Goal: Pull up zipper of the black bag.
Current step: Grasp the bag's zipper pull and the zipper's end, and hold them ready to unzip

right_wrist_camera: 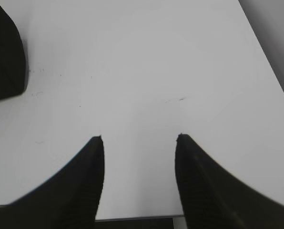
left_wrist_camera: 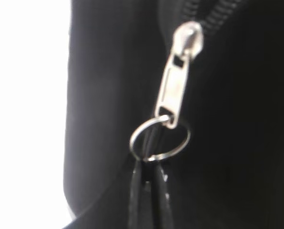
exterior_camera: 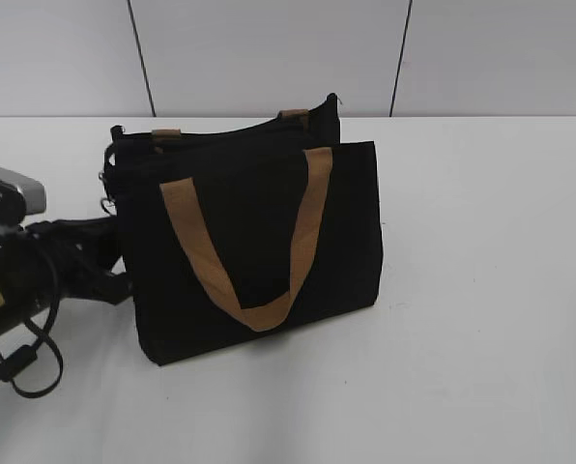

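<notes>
Zipper (left_wrist_camera: 173, 90) ring sits pinched in the left pincer (left_wrist_camera: 149, 164) — held for pulling — while the right pincer (right_wrist_camera: 139, 140) idles agape over the bench (right_wrist_camera: 132, 71).

The black bag (exterior_camera: 259, 242) stands upright on a white table (exterior_camera: 481, 290), one tan handle (exterior_camera: 249, 242) hanging down its front in a loop. The left arm (exterior_camera: 37, 271) reaches in from the left edge to the bag's left side, where something small and silver (exterior_camera: 105, 203) shows.
</notes>
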Motion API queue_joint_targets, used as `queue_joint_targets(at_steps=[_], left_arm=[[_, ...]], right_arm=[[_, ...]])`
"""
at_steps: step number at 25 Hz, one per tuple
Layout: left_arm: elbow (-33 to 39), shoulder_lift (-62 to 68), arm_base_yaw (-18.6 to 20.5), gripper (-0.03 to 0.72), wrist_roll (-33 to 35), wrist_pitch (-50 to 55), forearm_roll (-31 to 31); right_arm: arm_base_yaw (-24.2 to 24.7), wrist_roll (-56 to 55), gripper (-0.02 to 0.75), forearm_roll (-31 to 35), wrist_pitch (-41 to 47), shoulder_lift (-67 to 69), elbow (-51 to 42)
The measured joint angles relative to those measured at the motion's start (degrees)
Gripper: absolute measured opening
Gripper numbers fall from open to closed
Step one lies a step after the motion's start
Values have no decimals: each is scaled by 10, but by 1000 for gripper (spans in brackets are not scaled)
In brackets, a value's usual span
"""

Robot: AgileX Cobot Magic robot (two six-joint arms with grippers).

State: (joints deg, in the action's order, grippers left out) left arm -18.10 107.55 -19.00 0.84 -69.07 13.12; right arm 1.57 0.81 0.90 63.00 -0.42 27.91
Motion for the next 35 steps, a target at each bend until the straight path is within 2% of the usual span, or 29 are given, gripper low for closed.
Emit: queue_joint_targets(at_steps=[7,15,19,28,32,35], left_arm=[[1,-159,0,18,0,95,-41],[1,-321,0,17,0,195,-31],[-3,-357,0,17,-3,236,-26],[-33,-383,0,17,-76,316,-4],[-67,-388,0,16,-106,359,2],[-88,-388,0,16,-122,396,3]], right_arm=[[0,0,381,0,0,0,0],[0,0,381,0,0,0,0],[0,0,381,0,0,0,0],[0,0,381,1,0,0,0],[-1,9,381,43,-1,1,0],[-1,66,381,96,-5,35,0]])
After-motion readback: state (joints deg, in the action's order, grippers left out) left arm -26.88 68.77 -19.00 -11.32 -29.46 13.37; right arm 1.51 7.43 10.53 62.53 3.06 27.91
